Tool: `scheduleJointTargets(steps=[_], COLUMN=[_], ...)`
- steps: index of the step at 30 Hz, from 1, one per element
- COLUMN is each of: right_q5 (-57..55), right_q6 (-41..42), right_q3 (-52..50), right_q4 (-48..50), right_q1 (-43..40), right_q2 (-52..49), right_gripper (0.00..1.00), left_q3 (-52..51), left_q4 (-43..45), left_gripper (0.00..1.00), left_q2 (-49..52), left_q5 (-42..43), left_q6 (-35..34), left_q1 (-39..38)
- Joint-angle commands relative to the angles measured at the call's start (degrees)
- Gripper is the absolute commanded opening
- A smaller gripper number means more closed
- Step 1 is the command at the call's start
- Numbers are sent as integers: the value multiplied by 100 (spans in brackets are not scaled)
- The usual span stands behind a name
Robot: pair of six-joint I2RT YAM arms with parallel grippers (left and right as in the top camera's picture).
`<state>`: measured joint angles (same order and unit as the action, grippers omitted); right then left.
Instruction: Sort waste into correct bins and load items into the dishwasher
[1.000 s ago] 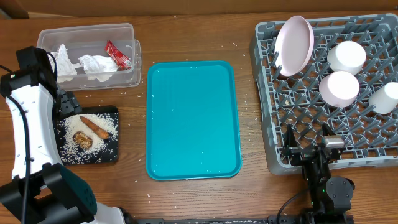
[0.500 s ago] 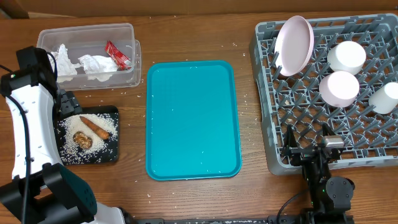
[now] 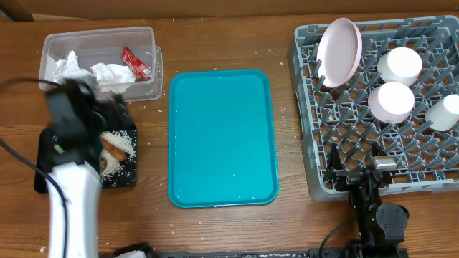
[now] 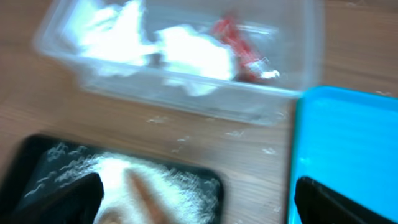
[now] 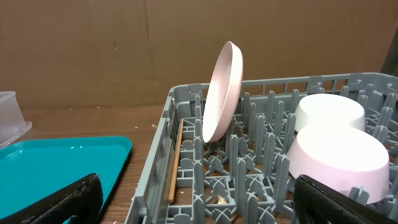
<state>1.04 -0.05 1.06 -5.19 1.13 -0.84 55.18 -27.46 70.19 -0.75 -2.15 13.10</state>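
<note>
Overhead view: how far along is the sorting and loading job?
Nearly done: napkins and wrapper in the clear tub; rice and carrot in the black tray; plate, bowls, cup in the dish rack. Nothing in hand: left gripper and right gripper are open. Remaining: stray grains on the table.

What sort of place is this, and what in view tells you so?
Probably a robotics test bench staged as a kitchen clear-up station: a square grey plastic dish rack holding white dishes, a clear plastic tub of crumpled napkins, and a brown cardboard backdrop.
</note>
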Motion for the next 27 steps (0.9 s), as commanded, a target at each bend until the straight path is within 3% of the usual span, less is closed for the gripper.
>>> scheduleJointTargets(steps=[1,8,18,22,27], right_q5=[-31,-31,-31,-31,-31], right_q6=[-33,-33,-33,-33,-33], right_q3=[-61,-61,-61,-61,-61], right_q4=[37,37,37,37,37], right_q1=[-2,-2,-2,-2,-2], right_q2=[68,68,68,68,68], right_gripper=[100,100,100,100,100], left_q3=[-1639,-4015,-5471,-5490,-5490], left_q4=[1056,2726,3668,3259,2618], left_gripper=[100,100,100,100,100], left_q2=[-1029,-3281,-4905,-5434,-6107], left_q5=[723,756,560,260,162], left_q6=[391,315,70,-321,-299], left_q1=[-409,-750,-750,-750,-745])
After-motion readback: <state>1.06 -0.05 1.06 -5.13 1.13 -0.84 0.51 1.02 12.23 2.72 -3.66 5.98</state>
